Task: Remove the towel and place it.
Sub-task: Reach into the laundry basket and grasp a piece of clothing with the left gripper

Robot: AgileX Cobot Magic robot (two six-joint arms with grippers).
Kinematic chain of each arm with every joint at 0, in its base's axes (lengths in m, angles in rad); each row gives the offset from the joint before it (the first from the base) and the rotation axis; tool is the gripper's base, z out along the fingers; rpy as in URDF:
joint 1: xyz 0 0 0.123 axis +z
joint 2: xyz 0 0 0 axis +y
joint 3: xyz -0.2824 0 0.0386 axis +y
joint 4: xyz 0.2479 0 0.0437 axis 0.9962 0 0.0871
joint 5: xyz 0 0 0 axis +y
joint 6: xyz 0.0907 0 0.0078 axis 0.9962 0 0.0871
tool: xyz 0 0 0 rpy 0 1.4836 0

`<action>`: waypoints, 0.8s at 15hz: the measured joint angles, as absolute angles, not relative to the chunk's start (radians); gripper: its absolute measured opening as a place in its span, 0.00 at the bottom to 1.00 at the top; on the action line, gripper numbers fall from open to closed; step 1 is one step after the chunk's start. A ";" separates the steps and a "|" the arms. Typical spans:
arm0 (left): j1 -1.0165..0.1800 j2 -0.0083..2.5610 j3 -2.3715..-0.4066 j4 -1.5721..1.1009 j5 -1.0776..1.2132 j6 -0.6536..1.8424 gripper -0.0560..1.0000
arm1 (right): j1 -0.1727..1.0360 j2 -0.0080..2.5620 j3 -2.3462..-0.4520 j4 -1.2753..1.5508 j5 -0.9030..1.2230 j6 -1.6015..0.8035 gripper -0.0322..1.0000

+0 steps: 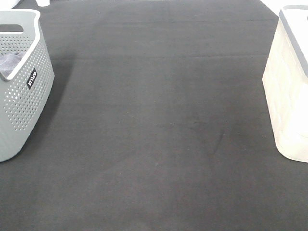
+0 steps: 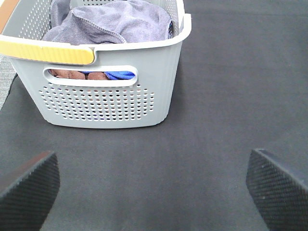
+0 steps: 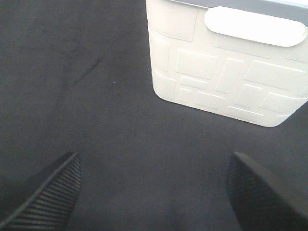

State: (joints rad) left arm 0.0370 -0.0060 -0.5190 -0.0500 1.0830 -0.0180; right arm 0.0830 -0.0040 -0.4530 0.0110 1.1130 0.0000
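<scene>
I see the towel [image 2: 115, 21] bunched on top inside the grey perforated basket [image 2: 110, 96], with a blue cloth [image 2: 119, 75] showing through the handle slot below it. My left gripper [image 2: 153, 187] sits short of the basket over the dark tabletop [image 1: 159, 125], spread wide and grasping nothing. My right gripper [image 3: 154, 195] is likewise spread wide and empty, facing the white bin [image 3: 226, 72] on the tabletop's right side.
</scene>
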 joint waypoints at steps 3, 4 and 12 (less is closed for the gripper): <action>0.037 -0.006 -0.519 -0.050 1.083 -0.018 0.99 | 0.083 -0.004 -0.453 0.012 1.113 0.000 0.76; 0.037 -0.006 -0.519 -0.050 1.083 -0.018 0.99 | 0.083 -0.004 -0.453 0.012 1.113 0.000 0.76; 0.037 -0.006 -0.519 -0.050 1.083 -0.018 0.99 | 0.083 -0.004 -0.453 0.012 1.113 0.000 0.76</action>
State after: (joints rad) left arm 0.0370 -0.0060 -0.5190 -0.0500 1.0830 -0.0180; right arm 0.0830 -0.0040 -0.4530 0.0120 1.1130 0.0000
